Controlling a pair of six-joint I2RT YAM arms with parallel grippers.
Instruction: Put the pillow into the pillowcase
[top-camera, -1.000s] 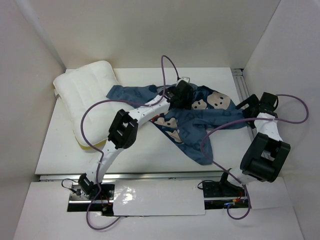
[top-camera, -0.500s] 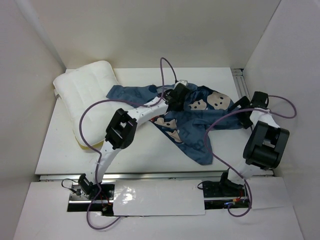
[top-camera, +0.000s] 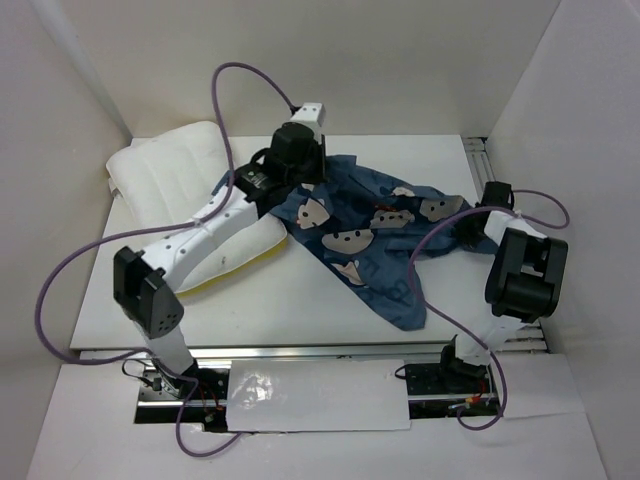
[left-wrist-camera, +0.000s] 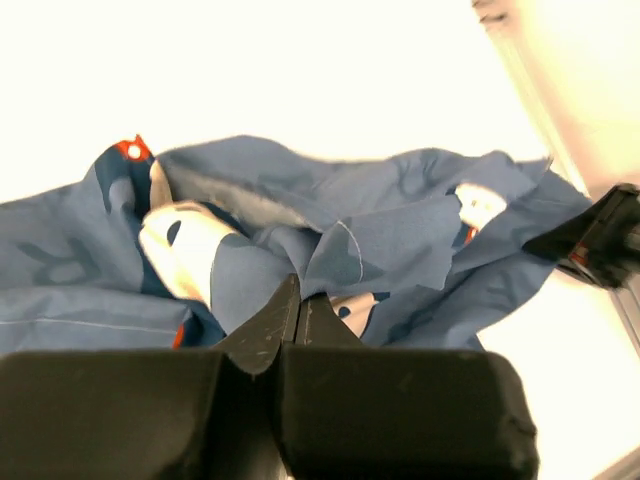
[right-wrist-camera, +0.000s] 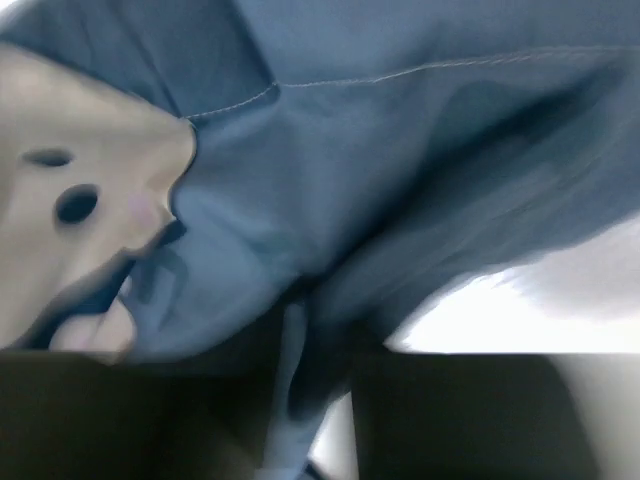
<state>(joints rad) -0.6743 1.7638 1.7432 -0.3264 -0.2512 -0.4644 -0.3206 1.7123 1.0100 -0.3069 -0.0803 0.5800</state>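
White tabletop (top-camera: 300, 300), white walls (top-camera: 400, 60), and the dark blue letters on the crumpled blue fabric pillowcase (top-camera: 380, 265) mid-table are too scrunched to read. My left arm (top-camera: 200, 225) stretches over the soft white rectangular pillow (top-camera: 165, 170) at far left, left gripper (left-wrist-camera: 297, 305) pinching the pillowcase's far edge. My folded right arm (top-camera: 525, 275) has its right gripper (right-wrist-camera: 315, 360) closing on the right end.

No readable text; pillowcase (top-camera: 385, 278) print illegible.
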